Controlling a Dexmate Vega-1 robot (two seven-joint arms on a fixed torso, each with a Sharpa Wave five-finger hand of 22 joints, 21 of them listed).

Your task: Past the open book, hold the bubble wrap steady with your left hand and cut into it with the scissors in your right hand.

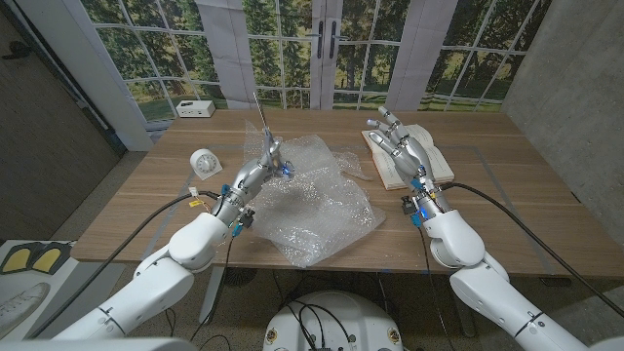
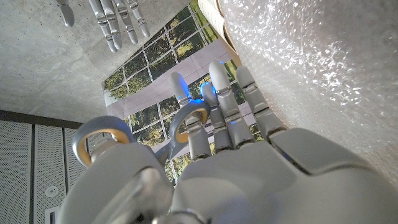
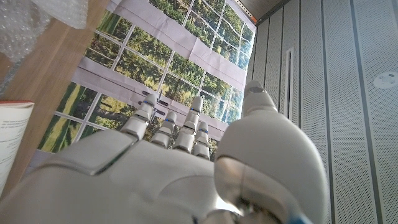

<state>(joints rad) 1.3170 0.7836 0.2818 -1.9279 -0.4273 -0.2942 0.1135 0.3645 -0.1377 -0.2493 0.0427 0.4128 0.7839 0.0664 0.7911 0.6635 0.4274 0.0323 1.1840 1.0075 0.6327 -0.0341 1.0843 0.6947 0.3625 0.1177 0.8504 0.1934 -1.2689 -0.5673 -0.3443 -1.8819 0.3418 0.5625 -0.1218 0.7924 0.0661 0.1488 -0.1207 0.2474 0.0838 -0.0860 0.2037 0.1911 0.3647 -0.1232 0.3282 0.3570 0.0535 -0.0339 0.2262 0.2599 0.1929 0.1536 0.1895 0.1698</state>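
The clear bubble wrap (image 1: 317, 210) lies crumpled in the middle of the wooden table (image 1: 487, 224). My left hand (image 1: 261, 166) is raised over its left part and grips the scissors (image 1: 263, 122), blades pointing up and away. In the left wrist view the grey scissor loops (image 2: 99, 134) sit in my left hand (image 2: 236, 162), with the bubble wrap (image 2: 311, 68) close beside it. My right hand (image 1: 402, 146) hovers over the open book (image 1: 436, 164), fingers apart and holding nothing. The right wrist view shows my right hand (image 3: 174, 168), the book's edge (image 3: 12, 137) and some bubble wrap (image 3: 31, 25).
A small white clock (image 1: 204, 162) stands on the table left of the wrap. A white box (image 1: 195, 108) sits on the table at its far left corner. Windows and a door run behind the table. Bare wood lies along the right side.
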